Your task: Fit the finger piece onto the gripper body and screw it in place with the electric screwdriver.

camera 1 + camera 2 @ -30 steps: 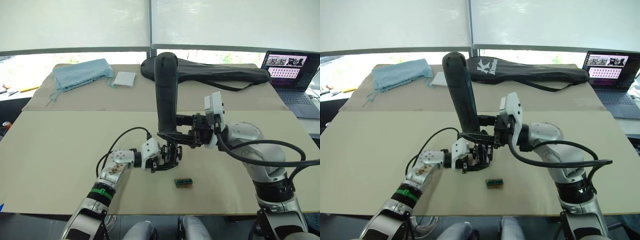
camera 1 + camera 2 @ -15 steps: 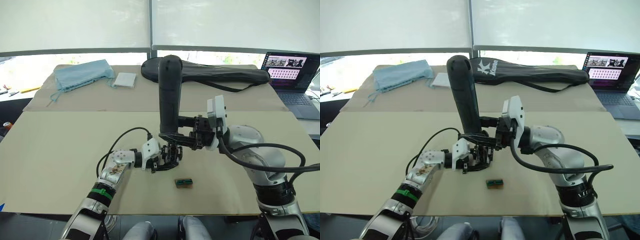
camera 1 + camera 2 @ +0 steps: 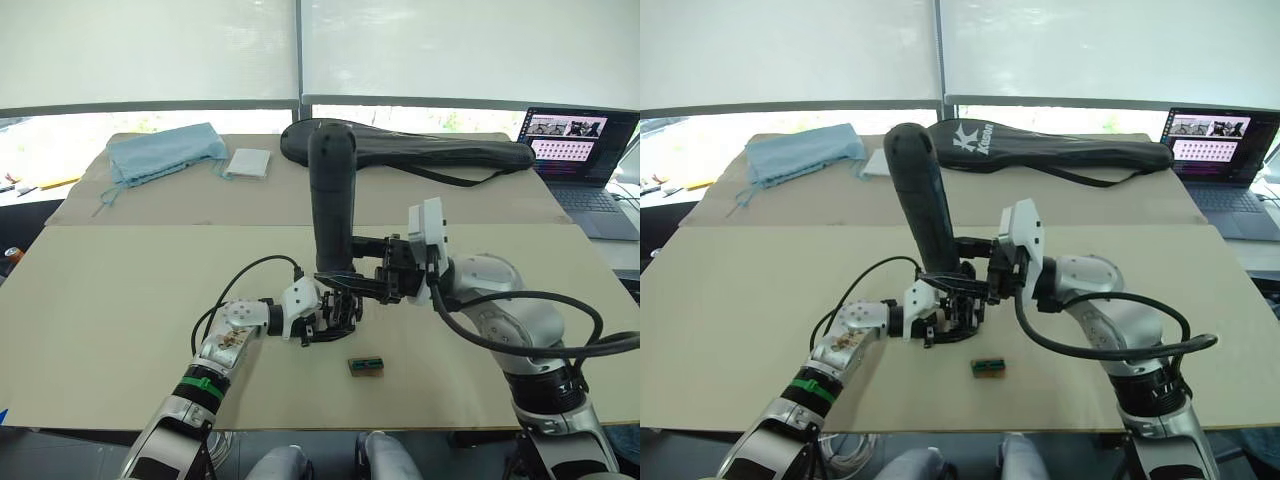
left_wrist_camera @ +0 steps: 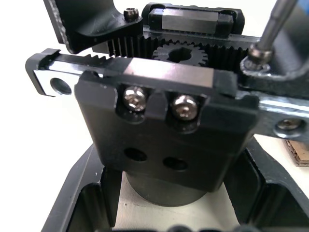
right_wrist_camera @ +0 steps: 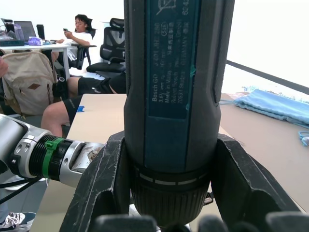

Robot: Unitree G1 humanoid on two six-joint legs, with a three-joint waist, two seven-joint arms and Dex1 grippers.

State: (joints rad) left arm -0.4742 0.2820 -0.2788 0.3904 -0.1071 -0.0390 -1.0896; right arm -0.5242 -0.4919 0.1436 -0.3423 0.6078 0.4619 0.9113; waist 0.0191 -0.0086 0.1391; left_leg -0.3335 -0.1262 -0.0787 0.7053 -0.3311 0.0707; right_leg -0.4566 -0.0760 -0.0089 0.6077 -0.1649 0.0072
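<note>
The left gripper (image 3: pixel 322 322) clamps the gripper body (image 4: pixel 166 140) mid-desk, well clear of every edge. The right gripper (image 5: pixel 169 193) pinches the electric screwdriver (image 3: pixel 332 200) upright above it. The left wrist view shows the bit on a screw; the finger piece is visible up close.

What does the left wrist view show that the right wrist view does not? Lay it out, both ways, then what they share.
Left wrist view: the black blocky gripper body up close in the left claw, its two silver screws, its toothed gear, and a thin steel bit resting on a screw at one edge. Right wrist view: the thick black electric screwdriver with its printed label, clamped in the right claw, plus a seated person and a light blue cloth. Shared: one tool, bit here, barrel there.
</note>
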